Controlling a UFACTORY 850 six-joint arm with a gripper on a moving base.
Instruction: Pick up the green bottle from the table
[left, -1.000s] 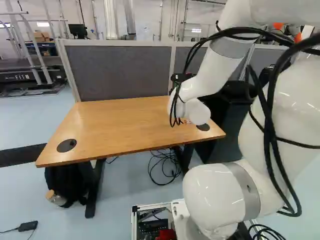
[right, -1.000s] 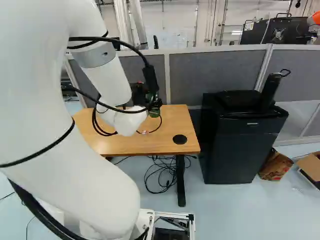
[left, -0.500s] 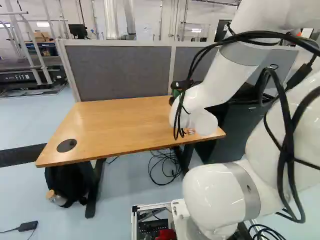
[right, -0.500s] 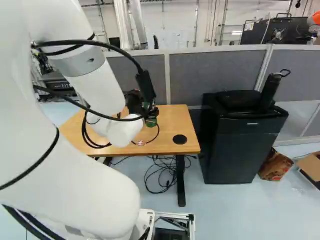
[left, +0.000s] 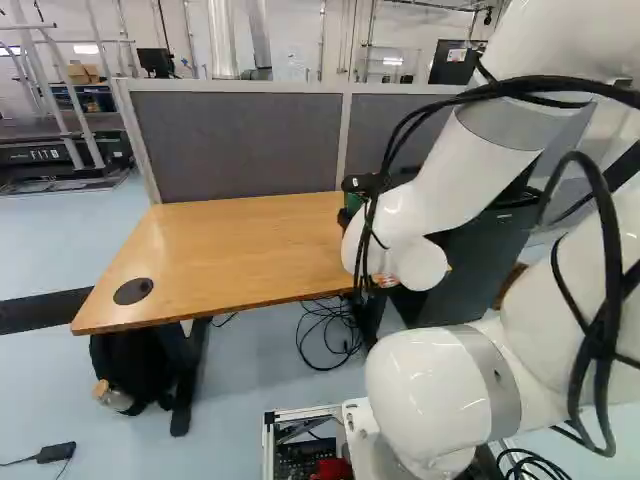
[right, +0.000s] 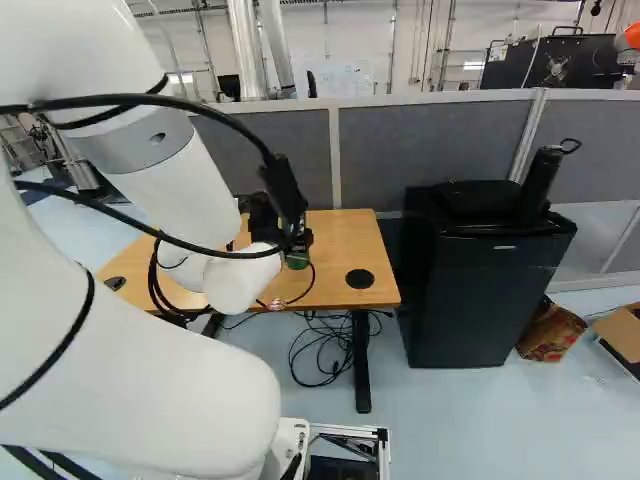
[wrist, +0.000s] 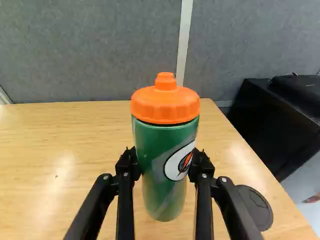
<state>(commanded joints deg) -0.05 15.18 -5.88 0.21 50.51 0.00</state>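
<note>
In the right base view my gripper (right: 298, 236) shows as a dark shape over the near part of the wooden table (right: 340, 240), partly hidden by the arm and its cable. The green bottle (right: 298, 261) peeks out below it. Seen from the wrist, the gripper (wrist: 163, 167) is shut on the bottle (wrist: 157, 150), one finger pressing each side below the orange lid (wrist: 165, 105). The bottle is upright, its bottom visible against the tabletop (wrist: 60, 175). Whether it touches the wood I cannot tell.
A grey partition (left: 240, 145) stands behind the table. Beside the table is a black fridge (right: 475, 290) with dark things on top. A round black cable cover (wrist: 255, 207) sits in the tabletop near the bottle. Cables (left: 330, 335) lie on the floor beneath.
The arm has drawn back toward the base, its wrist lower in both base views. The green bottle has come along with the gripper toward the table's near edge. The base has not moved.
</note>
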